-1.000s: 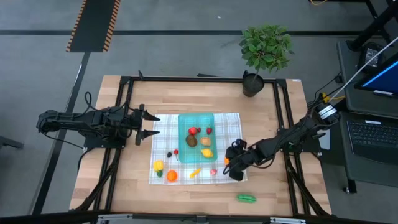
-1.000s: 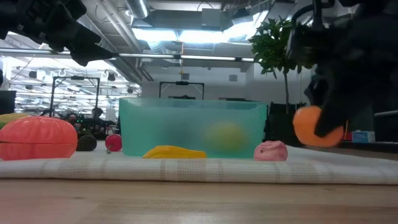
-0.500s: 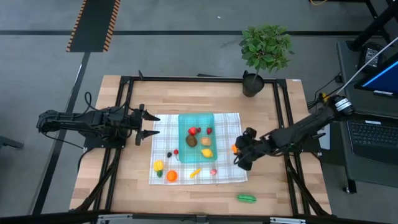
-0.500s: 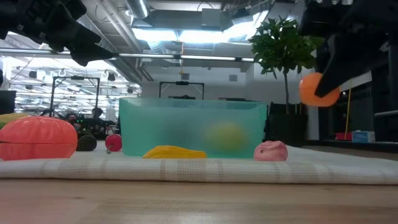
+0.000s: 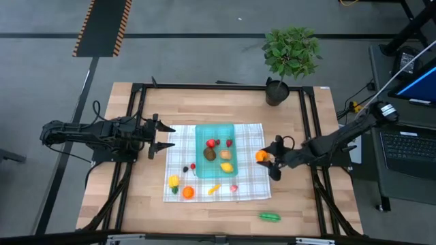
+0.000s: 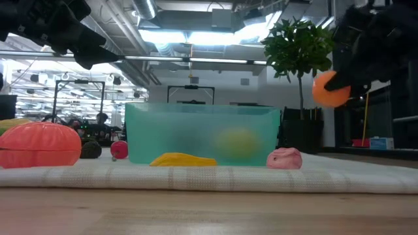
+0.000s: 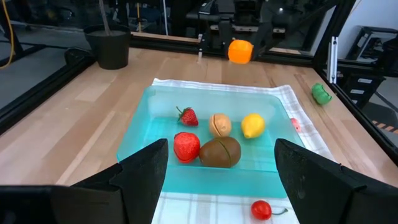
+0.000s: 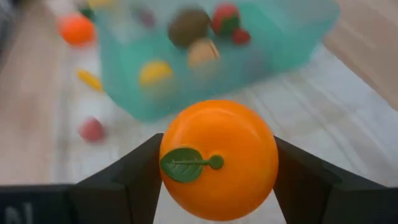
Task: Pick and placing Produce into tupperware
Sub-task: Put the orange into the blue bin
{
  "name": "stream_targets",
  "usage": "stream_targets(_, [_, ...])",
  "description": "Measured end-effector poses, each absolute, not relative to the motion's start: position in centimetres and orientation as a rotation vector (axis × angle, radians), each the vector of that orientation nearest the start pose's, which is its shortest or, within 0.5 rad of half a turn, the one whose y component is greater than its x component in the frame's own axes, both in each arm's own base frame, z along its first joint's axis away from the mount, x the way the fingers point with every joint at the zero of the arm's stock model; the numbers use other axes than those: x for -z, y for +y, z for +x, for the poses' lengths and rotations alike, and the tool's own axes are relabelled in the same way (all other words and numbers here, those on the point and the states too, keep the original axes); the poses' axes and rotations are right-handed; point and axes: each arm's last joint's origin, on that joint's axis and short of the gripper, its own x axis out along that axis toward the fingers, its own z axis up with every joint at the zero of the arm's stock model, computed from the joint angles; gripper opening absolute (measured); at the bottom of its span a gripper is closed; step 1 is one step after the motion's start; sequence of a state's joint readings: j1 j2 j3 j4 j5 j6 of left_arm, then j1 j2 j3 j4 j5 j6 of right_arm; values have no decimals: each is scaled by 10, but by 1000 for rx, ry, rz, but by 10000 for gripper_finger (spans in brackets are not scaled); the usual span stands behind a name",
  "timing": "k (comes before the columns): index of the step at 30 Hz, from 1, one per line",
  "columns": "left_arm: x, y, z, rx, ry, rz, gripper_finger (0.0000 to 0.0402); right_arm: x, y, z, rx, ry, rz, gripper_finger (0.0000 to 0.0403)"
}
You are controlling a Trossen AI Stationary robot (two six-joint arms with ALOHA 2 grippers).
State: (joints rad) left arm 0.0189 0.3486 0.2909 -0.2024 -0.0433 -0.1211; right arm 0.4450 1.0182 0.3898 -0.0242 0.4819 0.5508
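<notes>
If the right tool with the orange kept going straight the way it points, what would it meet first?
Probably the tupperware: the right tool, gripping the orange, faces its near wall, though its raised height may carry it over the rim.

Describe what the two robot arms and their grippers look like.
Both arms are dark, nearly black, built of jointed segments, with black cables trailing along them. The left gripper ends in two slim pointed fingers. The right gripper has the same dark two-finger build; its fingers are matte black wedges with angular faces. A pale ring sits near the right arm's base end.
</notes>
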Motion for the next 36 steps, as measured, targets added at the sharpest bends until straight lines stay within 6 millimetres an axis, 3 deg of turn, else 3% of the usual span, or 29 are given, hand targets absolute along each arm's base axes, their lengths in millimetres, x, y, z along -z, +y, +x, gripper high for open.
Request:
stream_targets(6, [-215, 3, 113, -78, 256, -118, 286, -169, 66, 169, 61, 284, 219, 248])
stream_targets(11, [-215, 3, 113, -78, 256, -117, 286, -168, 65, 164, 1, 162, 173, 248])
stream_targets(22, [-215, 3, 113, -78, 255, -117, 286, -173, 66, 164, -38, 101, 130, 248])
stream_targets(29, [-215, 3, 113, -77, 255, -117, 286, -174, 62, 164, 109, 87, 85, 248])
stream_targets(36, [-215, 3, 113, -78, 255, -117, 286, -174, 61, 164, 144, 85, 72, 248])
